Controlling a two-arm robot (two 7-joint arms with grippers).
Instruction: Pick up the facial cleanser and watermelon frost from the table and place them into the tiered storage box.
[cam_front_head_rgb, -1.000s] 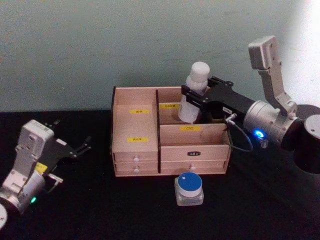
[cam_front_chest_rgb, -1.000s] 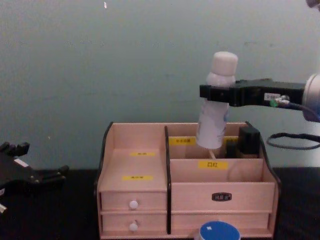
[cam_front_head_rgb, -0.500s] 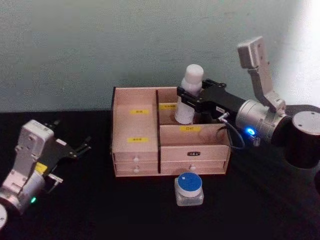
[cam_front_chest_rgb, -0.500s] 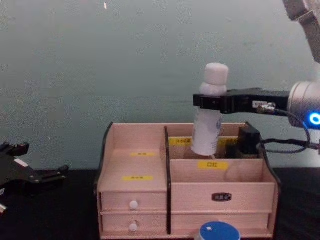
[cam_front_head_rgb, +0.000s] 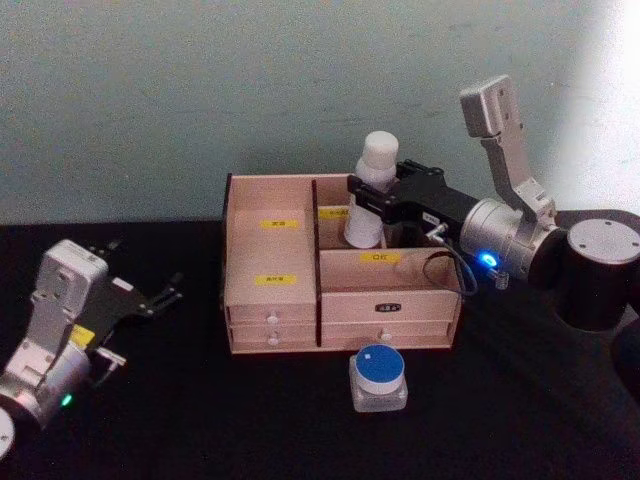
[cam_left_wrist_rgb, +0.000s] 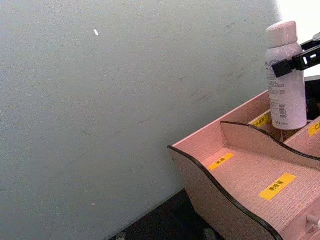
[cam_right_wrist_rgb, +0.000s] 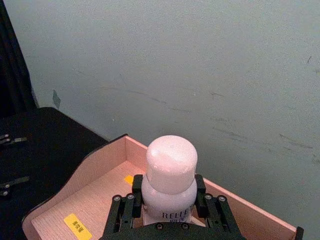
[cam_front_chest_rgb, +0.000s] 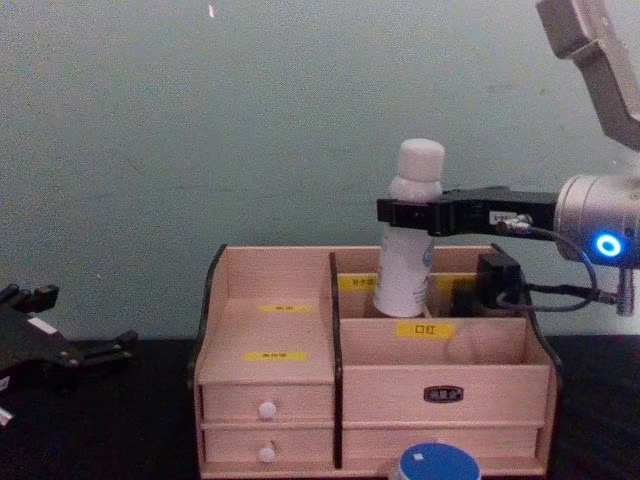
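The facial cleanser (cam_front_head_rgb: 381, 155) is being held upright by the right gripper (cam_front_head_rgb: 371, 196). Its fingers (cam_right_wrist_rgb: 120, 212) are being pressed against either side of the bottle's shoulder, just under the rounded white cap. The bottle's lower end is being carried inside the rear right compartment of the tiered storage box (cam_front_head_rgb: 268, 255), behind the yellow-labelled divider. Whether its base is being rested on the compartment floor cannot be told. A dark object (cam_front_chest_rgb: 497, 278) is being housed in the same back row, just to the right of the bottle. The watermelon frost (cam_front_head_rgb: 378, 375) is being left standing on the counter (cam_front_head_rgb: 200, 420), just in front of the box's right-hand drawers and apart from both grippers. The left gripper (cam_front_head_rgb: 146, 264) is being held low at the counter's left side, well apart from the box, its fingers being held wide with nothing between them.
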